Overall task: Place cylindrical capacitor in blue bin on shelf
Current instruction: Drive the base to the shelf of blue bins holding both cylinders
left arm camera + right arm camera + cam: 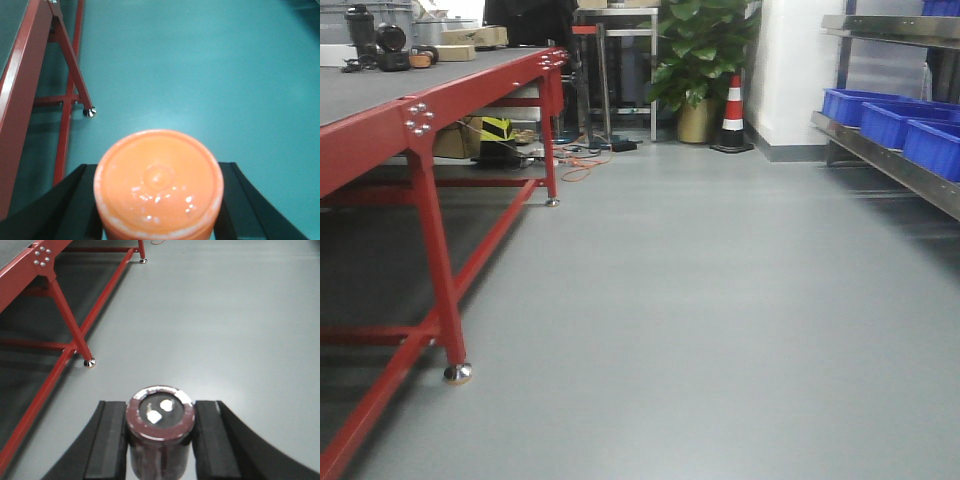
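Right, status, big stuff first. Grey floor (720, 330) fills most of every view: smooth, slightly glossy, bare down the aisle. Red-framed table (380, 125) runs along the left, with dark clutter and cardboard boxes (470, 38) at its far end. The shelf (890, 165) is on the right, with a steel front rail and a row of blue bins (890, 122) open side up. Far end has a potted plant (705, 45) and a striped traffic cone (733, 110) by the white wall.

I'm facing down the aisle, not at the shelf, so I read this as the carry leg; the drop-off is not yet set up.

Left claw (158, 172) is clamped across the sides of the cylindrical capacitor (159, 182), orange end cap toward the wrist camera, over open floor near the table leg. A side grip looks right for a round body, since it can't roll out in transit.

Right claw (160, 407) is closed the same way on a dark maroon cylinder (160, 415) with two white terminals on top.

My guess is I need to turn right before reaching for a bin.
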You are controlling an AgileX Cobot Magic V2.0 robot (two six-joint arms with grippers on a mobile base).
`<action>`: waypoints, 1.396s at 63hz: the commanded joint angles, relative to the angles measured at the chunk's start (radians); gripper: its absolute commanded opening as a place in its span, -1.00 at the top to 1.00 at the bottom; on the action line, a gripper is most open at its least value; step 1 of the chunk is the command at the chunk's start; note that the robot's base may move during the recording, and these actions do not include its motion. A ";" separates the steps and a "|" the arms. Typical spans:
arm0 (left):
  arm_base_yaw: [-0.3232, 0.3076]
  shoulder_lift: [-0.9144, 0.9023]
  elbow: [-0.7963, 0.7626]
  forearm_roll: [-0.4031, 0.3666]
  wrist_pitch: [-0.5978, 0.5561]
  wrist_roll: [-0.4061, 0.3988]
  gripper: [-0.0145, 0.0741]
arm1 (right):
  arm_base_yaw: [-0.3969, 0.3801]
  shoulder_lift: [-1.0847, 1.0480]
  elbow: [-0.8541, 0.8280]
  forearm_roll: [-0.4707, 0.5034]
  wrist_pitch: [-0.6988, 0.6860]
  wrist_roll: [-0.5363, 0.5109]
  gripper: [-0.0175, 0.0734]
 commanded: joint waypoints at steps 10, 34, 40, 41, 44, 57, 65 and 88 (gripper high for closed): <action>0.005 -0.005 -0.001 0.000 -0.017 -0.004 0.92 | 0.001 -0.006 -0.008 -0.002 -0.030 -0.003 0.95; 0.005 -0.005 -0.001 0.000 -0.019 -0.004 0.92 | 0.001 -0.006 -0.008 -0.002 -0.030 -0.003 0.95; 0.005 -0.005 -0.001 0.000 -0.019 -0.004 0.92 | 0.001 -0.004 -0.008 -0.002 -0.030 -0.003 0.95; 0.005 -0.005 -0.001 0.000 -0.019 -0.004 0.92 | 0.001 -0.004 -0.008 -0.002 -0.030 -0.003 0.95; 0.005 -0.005 -0.001 0.000 -0.019 -0.004 0.92 | 0.001 -0.004 -0.008 -0.002 -0.030 -0.003 0.95; 0.005 -0.005 -0.001 0.000 -0.019 -0.004 0.92 | 0.001 -0.004 -0.008 -0.002 -0.030 -0.003 0.95; 0.005 -0.005 -0.001 0.000 -0.019 -0.004 0.92 | 0.001 -0.002 -0.008 -0.002 -0.030 -0.003 0.95; 0.005 -0.005 -0.001 0.000 -0.019 -0.004 0.92 | 0.001 -0.002 -0.008 -0.002 -0.030 -0.003 0.95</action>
